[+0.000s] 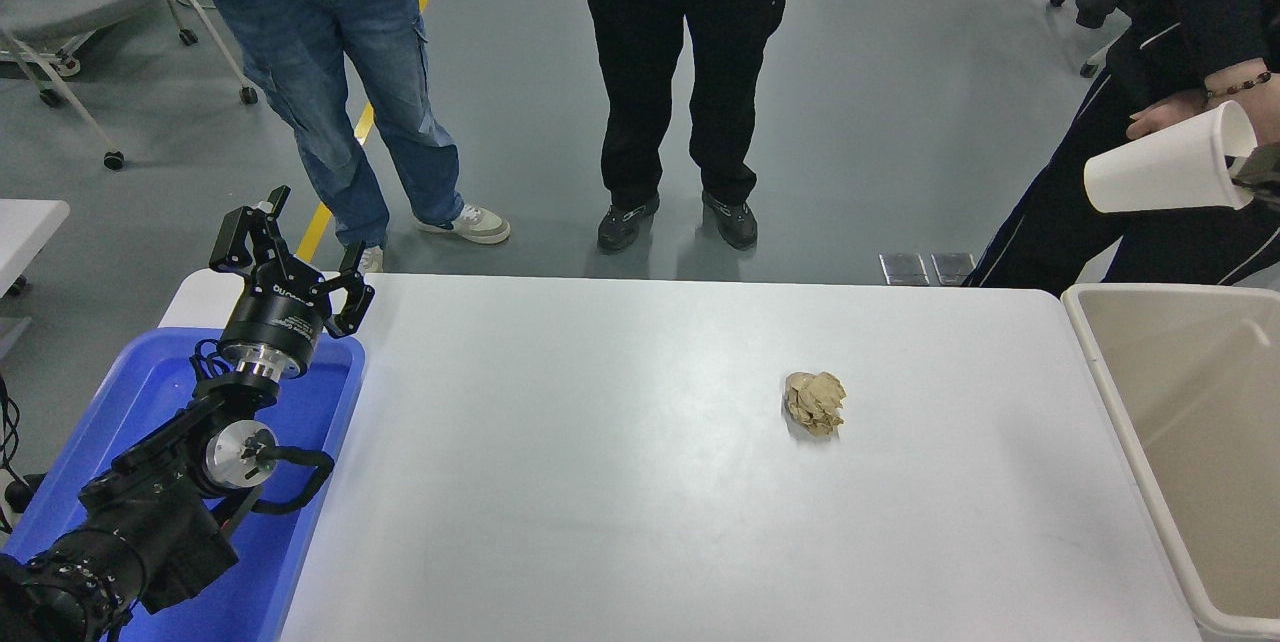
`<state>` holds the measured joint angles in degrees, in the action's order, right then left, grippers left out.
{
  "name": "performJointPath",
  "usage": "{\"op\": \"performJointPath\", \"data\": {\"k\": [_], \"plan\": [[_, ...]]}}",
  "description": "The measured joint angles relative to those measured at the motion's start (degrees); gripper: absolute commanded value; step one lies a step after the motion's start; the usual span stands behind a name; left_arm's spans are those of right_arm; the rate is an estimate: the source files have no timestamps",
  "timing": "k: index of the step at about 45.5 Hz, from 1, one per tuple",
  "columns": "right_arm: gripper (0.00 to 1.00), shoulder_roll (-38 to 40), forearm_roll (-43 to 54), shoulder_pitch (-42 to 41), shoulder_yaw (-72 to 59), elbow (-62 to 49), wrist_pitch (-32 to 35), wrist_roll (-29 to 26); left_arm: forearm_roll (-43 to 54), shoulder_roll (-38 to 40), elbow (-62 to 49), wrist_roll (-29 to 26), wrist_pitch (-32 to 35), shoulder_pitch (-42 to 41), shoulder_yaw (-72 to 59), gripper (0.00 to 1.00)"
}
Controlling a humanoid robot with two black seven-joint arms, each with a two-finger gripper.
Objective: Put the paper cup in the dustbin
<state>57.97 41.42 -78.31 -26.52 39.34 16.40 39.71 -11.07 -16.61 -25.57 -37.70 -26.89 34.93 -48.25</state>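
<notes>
The white paper cup (1165, 172) hangs in the air at the far right, tipped on its side with its base pointing left. It is high above the far end of the beige dustbin (1098, 362), which stands at the table's right edge. My right gripper (1258, 172) shows only as a dark sliver at the picture's right edge, shut on the cup's rim. My left gripper (305, 244) is parked at the lower left, open and empty.
A crumpled tan paper ball (815, 402) lies on the white table (600, 482) right of centre. A blue tray (150, 392) sits under the left arm. Three people stand at the far side, and one person's hands (1165, 112) are close behind the cup.
</notes>
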Motion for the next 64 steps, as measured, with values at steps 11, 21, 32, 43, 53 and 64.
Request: {"op": "performJointPath", "data": {"k": [11,21,32,43,53,64], "plan": [[0.00,-2.40,-4.05,5.13,-0.56,-10.05,0.22,-1.50,0.00,0.00,-0.01,0.00,0.00,0.04,0.00,1.00],[0.00,-5.73,-7.57,10.78,-0.79,-21.29,0.40,-7.10,0.00,0.00,-0.01,0.00,0.00,0.01,-0.01,1.00],[0.00,-9.32,-11.93,16.06,-0.34,-30.08,0.39,-19.51,-0.01,-0.01,0.01,0.00,0.00,-0.01,-0.01,1.00],[0.00,-12.08,-16.50,19.49,-0.14,-34.83,-0.10,-29.98,-0.01,0.00,-0.01,0.00,0.00,-0.01,0.01,1.00],[0.00,-16.04,-20.86,24.41,-0.04,-38.16,-1.14,-35.60,0.00,0.00,0.00,0.00,0.00,-0.01,0.01,1.00],[0.00,-22.18,-23.66,30.64,1.51,-40.71,-4.16,-38.17,-0.01,0.00,0.00,0.00,0.00,-0.01,0.01,1.00]]}}
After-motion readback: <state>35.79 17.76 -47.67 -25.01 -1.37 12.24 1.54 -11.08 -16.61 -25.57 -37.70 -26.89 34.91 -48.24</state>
